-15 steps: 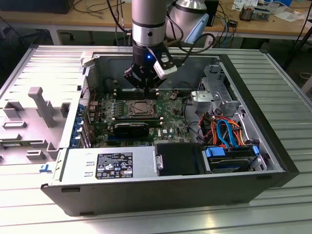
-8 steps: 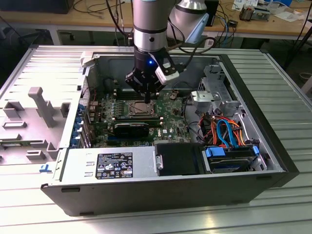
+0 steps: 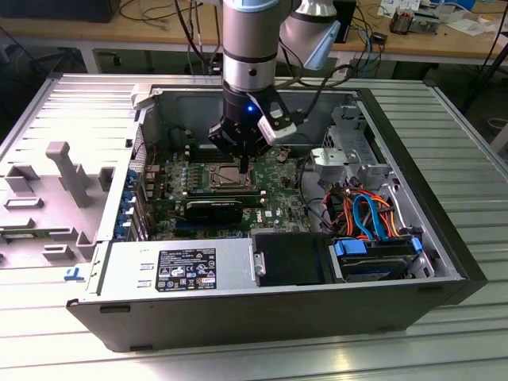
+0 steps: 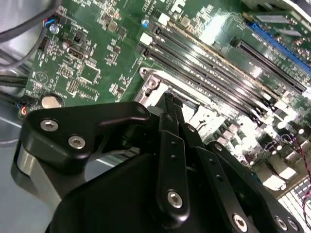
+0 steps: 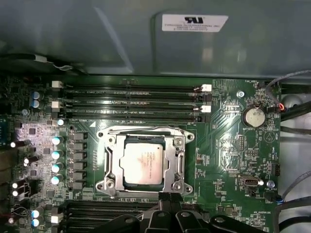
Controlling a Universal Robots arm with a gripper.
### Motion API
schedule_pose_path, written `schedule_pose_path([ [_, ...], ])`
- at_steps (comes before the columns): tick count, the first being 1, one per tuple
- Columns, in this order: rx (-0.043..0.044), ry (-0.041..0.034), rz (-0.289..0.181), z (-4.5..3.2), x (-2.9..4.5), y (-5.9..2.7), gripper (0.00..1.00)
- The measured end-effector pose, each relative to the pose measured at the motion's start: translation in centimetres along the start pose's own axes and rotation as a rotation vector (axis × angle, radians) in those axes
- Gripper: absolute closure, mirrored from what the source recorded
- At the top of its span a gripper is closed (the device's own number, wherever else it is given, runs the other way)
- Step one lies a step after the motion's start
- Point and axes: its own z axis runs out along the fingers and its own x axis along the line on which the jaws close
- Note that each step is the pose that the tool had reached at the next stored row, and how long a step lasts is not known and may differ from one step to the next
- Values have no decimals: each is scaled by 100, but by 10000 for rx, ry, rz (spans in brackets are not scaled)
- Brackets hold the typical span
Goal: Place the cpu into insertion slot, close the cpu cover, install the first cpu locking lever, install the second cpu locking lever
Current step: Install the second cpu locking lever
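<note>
In the exterior view my arm stands vertical, end effector [image 3: 243,159] low over the insertion slot [image 3: 225,176]. In the first wrist view, the cpu [image 5: 142,165] sits under the cpu cover [image 5: 144,164]; fingers seemingly clenched together just beside it.

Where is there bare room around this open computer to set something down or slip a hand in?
Bare ribbed table lies at the exterior view's right of the computer case. Inside, a small gap opens between circuit board and drive cage. It is crowded around the chip, under the gripper, and among the cables.
</note>
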Motion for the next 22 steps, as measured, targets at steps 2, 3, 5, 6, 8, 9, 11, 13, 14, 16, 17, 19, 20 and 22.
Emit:
schedule_pose_path([
  [2,-1,2,-3,28,-6,-28,89],
  [3,0,2,-8,47,-8,-54,89],
  [5,-2,0,-46,74,-14,-77,89],
  [6,-2,-2,-101,87,-15,-81,89],
  [8,-1,-8,-268,109,-14,-85,89],
  [9,-1,-9,-334,118,-15,-90,89],
  [11,-4,-13,-352,139,-15,-132,89],
  [13,-6,-12,-352,156,-14,-166,89],
  [14,-7,-12,-351,168,-14,-174,89],
  [16,-5,-11,-350,216,-13,-174,89],
  [17,-6,-12,-351,247,-14,-173,89],
  [19,-7,-11,-351,267,-13,-173,89],
  [20,-11,-12,-352,272,-7,-173,89],
  [22,-23,-13,-352,274,25,-172,89],
])
